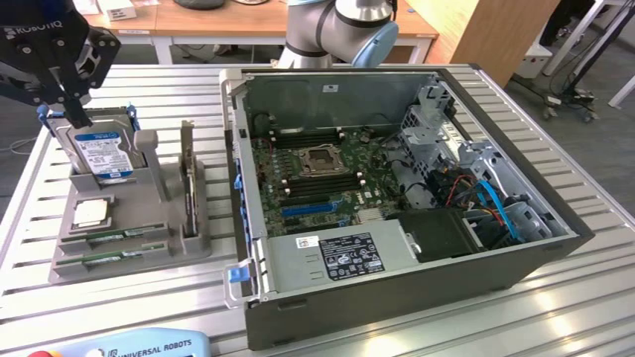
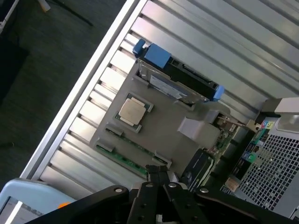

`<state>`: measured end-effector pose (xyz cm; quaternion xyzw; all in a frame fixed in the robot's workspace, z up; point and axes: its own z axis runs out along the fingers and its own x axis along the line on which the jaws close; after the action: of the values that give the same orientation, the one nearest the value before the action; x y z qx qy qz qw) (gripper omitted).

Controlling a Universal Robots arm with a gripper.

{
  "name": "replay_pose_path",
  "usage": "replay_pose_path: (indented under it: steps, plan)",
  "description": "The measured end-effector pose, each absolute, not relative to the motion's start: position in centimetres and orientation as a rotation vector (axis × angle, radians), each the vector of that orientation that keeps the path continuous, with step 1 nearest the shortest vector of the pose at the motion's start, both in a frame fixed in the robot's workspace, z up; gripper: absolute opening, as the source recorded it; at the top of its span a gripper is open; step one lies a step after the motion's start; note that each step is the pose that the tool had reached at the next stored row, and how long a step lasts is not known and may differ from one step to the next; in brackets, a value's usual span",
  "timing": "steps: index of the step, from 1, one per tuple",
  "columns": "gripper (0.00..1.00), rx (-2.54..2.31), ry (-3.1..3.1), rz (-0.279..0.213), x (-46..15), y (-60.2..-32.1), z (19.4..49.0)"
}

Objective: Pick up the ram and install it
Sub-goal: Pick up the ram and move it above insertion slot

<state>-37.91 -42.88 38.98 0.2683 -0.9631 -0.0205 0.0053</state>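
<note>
Two ram sticks, thin green boards, stand on edge in the front slots of a grey holder (image 1: 149, 253): one (image 1: 119, 236) behind, the other (image 1: 107, 258) nearest the table's front. The wrist view looks down on the front ram stick (image 2: 120, 159) along the holder's edge (image 2: 159, 126). My black gripper (image 1: 71, 115) hangs high at the exterior view's left, over the holder's far end. Its fingers are shut with nothing between them. In the wrist view the gripper (image 2: 161, 173) is well above the holder, near the ram slots' end.
A blue-labelled hard drive (image 1: 101, 152) stands upright in the holder just under the gripper, and a square silver processor (image 1: 89, 213) lies in front of it. The open computer case (image 1: 516, 260) with its motherboard (image 1: 317, 171) sits to the exterior view's right. A teach pendant (image 1: 129, 346) lies at the front edge.
</note>
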Motion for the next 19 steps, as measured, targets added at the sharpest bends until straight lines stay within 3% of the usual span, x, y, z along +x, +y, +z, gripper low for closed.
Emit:
replay_pose_path:
  steps: [19]
  plan:
    - [0.10,1.324,-2.829,-0.060,-37.91,-42.89,38.85]
